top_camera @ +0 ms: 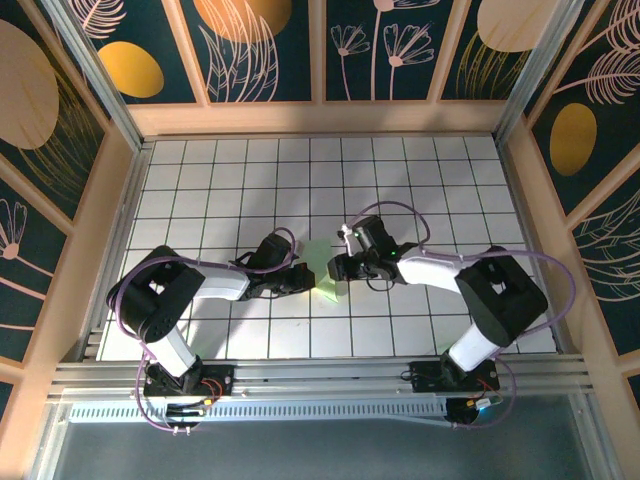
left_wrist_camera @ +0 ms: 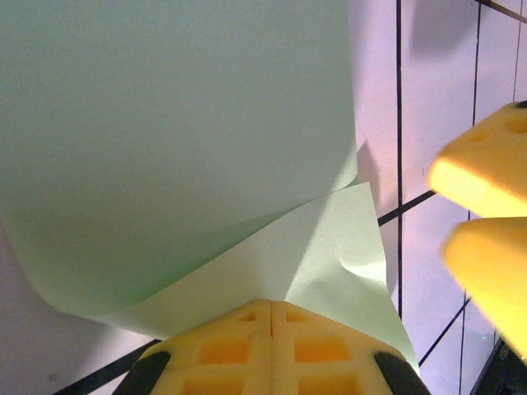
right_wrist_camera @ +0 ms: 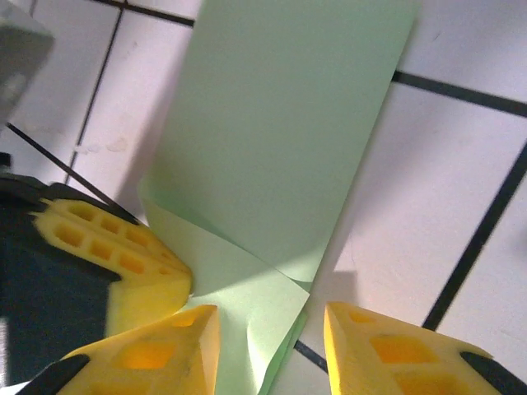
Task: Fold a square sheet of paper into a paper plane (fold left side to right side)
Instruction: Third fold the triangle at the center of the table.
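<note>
- Left gripper [left_wrist_camera: 272, 317]: the yellow fingers are pressed together with no gap between the tips. They pinch one corner of the sheet [left_wrist_camera: 181, 123].
- From the pinched corner the sheet rises and curls over. The large upper part stands off the surface, and the lower flap lies flatter beside the fingers.
- Right gripper [right_wrist_camera: 272, 313]: the fingers are spread wide. The sheet's lower edge and a folded-over corner lie in the gap. Whether either pad touches the sheet cannot be told.
- In the right wrist view, the left gripper's fingers [right_wrist_camera: 115, 251] meet the sheet at its left edge, just beside the right gripper's left finger.
- In the left wrist view, the right gripper's fingers [left_wrist_camera: 486, 169] appear at the right, apart from each other and clear of the sheet's edge.
- Sheet position: near the middle of the tabletop [top_camera: 200, 180], slightly toward the near edge. It sits between the two grippers, which face each other from left and right.
- Sheet condition: light green and plain, with a soft bend where the raised part meets the flat part.
- Tabletop: white, ruled with a dark grid.
- Near edge: a metal rail [top_camera: 320, 375] carries both arm bases.
- Surround: a pale wooden frame [top_camera: 320, 118] borders the far and side edges. Dark teal wall panels [top_camera: 270, 50] with orange discs and line-drawn leaves rise behind it.
</note>
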### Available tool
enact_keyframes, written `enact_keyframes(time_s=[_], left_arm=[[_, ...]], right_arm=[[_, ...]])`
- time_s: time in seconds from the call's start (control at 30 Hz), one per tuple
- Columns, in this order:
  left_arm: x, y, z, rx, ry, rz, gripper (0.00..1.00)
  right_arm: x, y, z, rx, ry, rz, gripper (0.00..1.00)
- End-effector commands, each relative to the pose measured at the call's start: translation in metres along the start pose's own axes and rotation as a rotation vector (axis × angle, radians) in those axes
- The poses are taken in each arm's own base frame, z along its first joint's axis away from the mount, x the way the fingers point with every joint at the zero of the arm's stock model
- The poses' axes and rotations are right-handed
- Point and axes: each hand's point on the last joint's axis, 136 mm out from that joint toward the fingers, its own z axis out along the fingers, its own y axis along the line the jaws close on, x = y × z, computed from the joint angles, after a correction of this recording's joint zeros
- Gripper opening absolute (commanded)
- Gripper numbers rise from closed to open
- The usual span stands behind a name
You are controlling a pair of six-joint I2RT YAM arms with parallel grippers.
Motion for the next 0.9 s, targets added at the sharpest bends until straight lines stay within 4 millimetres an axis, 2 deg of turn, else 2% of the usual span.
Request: enact_keyframes(time_s=[0.0,0.03,0.23,0.33,0.47,0.87], left_arm=[[0.022,0.050,0.003,-0.171,0.042,-0.068,0.00],[0.022,0.050,0.003,-0.171,0.042,-0.068,0.00],[0.021,0.049,0.002,-0.171,0.036,-0.067,0.00],[0.021,0.049,0.002,-0.170,0.035,-0.069,0.00],[0.020,0.048,0.002,-0.170,0.034,-0.067,0.00],[0.021,0.049,0.003,-0.173,0.036,-0.068,0.00]], right_arm=[[0.004,0.011,-0.016,-0.042,0.023,0.014,0.39],[0.010,0.014,-0.017,-0.063,0.040,0.021,0.37],[0.044,0.046,-0.021,-0.251,0.132,0.075,0.12],[0.058,0.053,-0.016,-0.275,0.171,0.082,0.05],[0.071,0.051,-0.007,-0.269,0.208,0.089,0.02],[0.077,0.043,0.001,-0.248,0.212,0.109,0.01]])
